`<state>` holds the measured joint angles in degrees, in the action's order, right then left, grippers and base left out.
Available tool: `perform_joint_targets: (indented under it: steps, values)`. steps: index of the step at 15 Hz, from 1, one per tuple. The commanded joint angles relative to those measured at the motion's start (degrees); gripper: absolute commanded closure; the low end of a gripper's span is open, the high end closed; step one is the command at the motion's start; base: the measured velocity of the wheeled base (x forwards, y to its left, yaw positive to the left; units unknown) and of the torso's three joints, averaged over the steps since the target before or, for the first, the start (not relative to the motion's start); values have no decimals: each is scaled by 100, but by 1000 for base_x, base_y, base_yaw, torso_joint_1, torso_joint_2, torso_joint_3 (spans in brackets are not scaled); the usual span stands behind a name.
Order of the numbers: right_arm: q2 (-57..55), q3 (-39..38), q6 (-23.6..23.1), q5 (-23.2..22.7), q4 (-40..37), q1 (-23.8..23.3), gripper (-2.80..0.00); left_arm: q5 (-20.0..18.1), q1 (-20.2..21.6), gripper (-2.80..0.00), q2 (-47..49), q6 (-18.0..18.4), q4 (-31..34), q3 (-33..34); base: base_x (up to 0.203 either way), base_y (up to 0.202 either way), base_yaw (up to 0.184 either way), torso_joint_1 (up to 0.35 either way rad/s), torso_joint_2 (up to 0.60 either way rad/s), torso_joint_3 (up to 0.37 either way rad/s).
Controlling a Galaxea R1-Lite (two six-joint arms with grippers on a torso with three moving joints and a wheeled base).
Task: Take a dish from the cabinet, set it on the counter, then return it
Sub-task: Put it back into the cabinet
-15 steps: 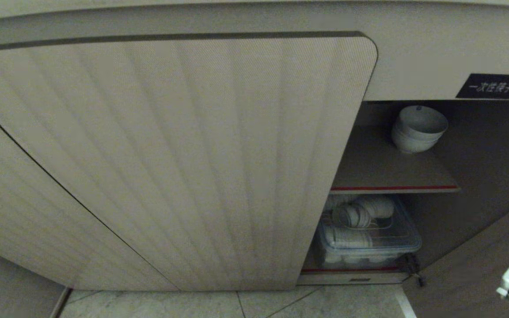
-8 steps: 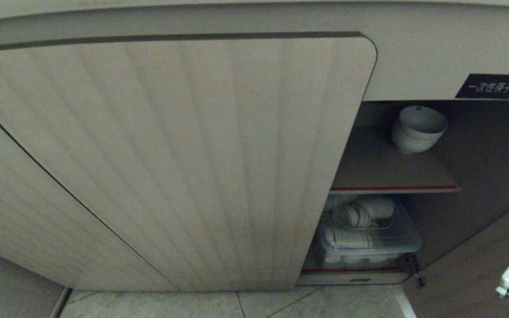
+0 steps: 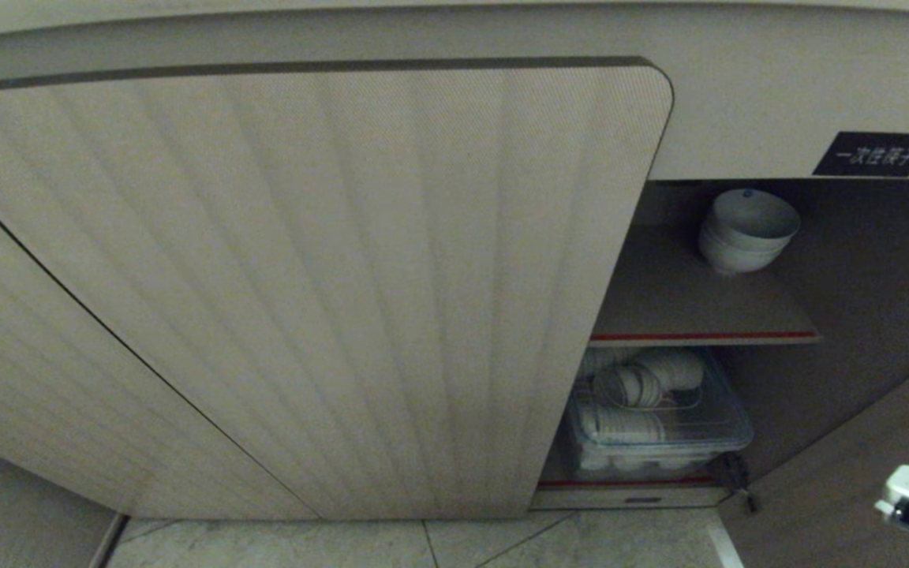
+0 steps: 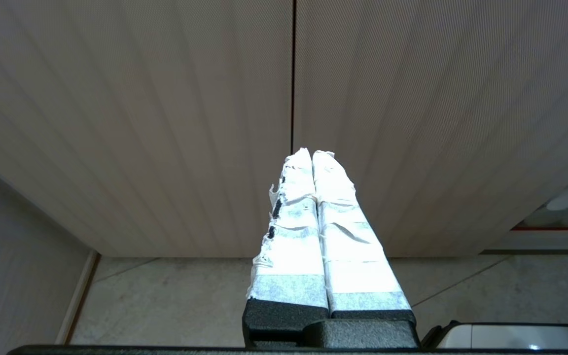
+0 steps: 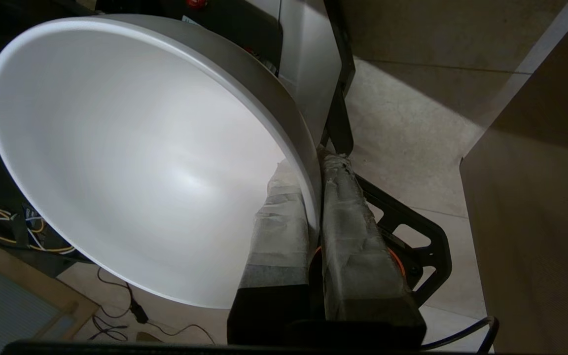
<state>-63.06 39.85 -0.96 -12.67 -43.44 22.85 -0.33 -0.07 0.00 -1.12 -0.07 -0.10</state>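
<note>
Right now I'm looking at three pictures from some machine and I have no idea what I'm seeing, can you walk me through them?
This is a wheeled robot with two arms. The wide picture comes from its head, looking at a low cabinet with one door open. On the upper shelf sits a stack of white bowls; below is a clear bin of more dishes. The other two pictures come from cameras on the wrists. The left tool is shut, empty, facing the closed doors. The right tool pinches the rim of a white bowl, one finger inside and one outside, low beside the open door.
</note>
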Motion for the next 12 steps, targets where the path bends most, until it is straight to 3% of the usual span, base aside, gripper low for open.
perform_joint_targets:
  steps: [1,6,12]
  values:
    - [-92,6,23,-8,45,-87,0,0,-1,0,0,-2,-1,1,0,0,0,0,0,0]
    - [-329,-4,148,1,441,-290,0,7,-1,0,0,-2,-1,1,0,0,0,0,0,0]
    - [-1189,472,964,187,783,-299,0,-2,-1,0,0,-2,-1,1,0,0,0,0,0,0]
